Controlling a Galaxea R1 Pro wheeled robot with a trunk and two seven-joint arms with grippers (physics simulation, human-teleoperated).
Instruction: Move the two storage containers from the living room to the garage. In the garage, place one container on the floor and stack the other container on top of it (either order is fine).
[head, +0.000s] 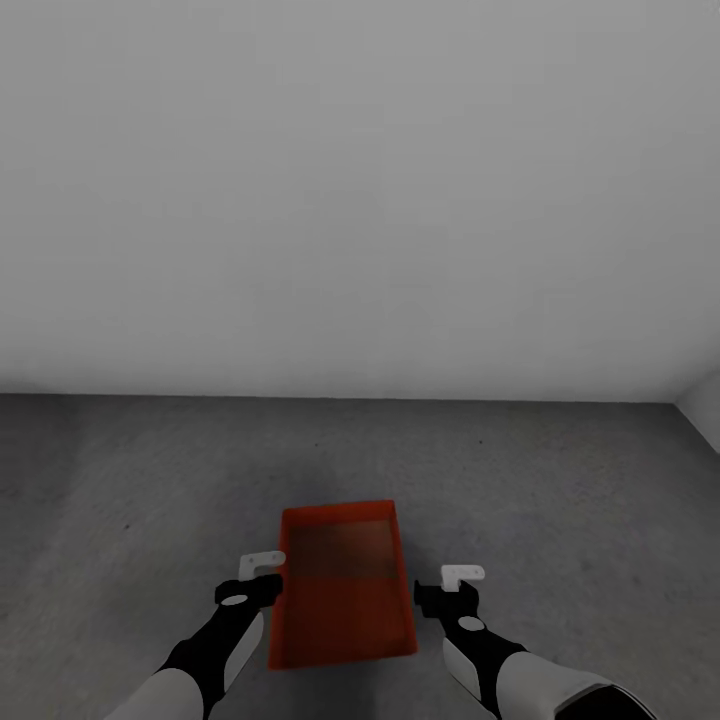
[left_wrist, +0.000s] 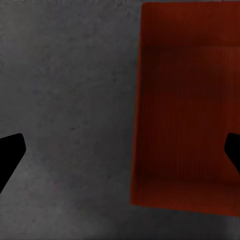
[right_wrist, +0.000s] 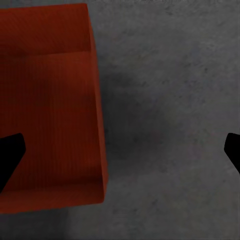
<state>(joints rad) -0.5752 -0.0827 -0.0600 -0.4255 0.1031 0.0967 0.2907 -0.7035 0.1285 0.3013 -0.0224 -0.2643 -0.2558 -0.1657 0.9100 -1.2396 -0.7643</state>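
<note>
One orange-red storage container (head: 343, 598) sits on the dark grey concrete floor (head: 130, 480) of the garage, a short way out from the pale grey wall (head: 360, 200), with its long sides running away from the robot and its open top facing up. The left gripper (head: 262, 573) hangs over the container's left long wall and the right gripper (head: 450, 585) hangs just off its right long wall, one on each side of the box. In the left wrist view the left gripper's two dark fingertips (left_wrist: 10, 155) sit at opposite edges of the picture, spread wide, with bare floor and the container's wall and inner base (left_wrist: 187, 115) between them; nothing is clamped between them. In the right wrist view the right gripper's fingertips (right_wrist: 10, 152) are likewise spread to the edges of the picture, one over the container's interior (right_wrist: 47, 105) and the other over the floor (right_wrist: 170, 115), so the box's long wall lies between the open fingers. Whether either gripper actually touches the container cannot be told from these views; both pincers are wide open and hold nothing.
</note>
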